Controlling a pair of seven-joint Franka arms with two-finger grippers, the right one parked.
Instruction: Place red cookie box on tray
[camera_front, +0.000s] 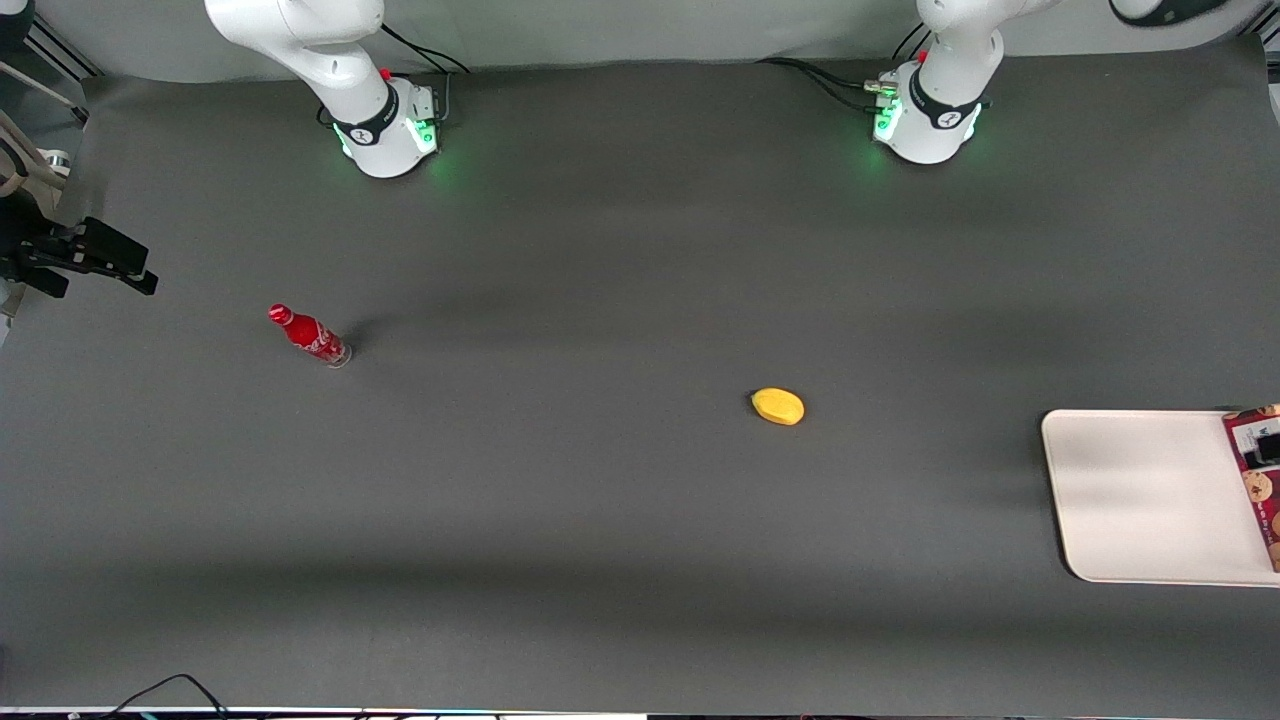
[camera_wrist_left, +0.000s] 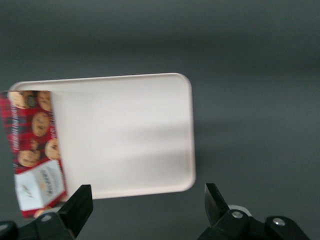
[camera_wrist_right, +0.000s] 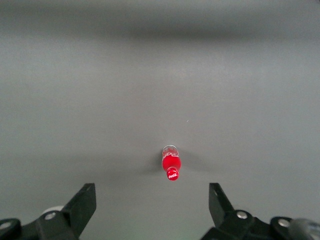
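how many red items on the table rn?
2. The red cookie box lies on the tray, at one edge. A small red bottle lies toward the parked arm's end. The open gripper is above the tray.

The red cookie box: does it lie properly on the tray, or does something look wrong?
The red cookie box lies flat but askew at one end of the tray, overhanging the rim rather than fully inside. The open gripper hangs above the tray's edge, holding nothing. Nothing looks spilled or damaged.

Red tartan cookie box (camera_wrist_left: 34, 150) lies flat on cream tray (camera_wrist_left: 125, 135), at edge.
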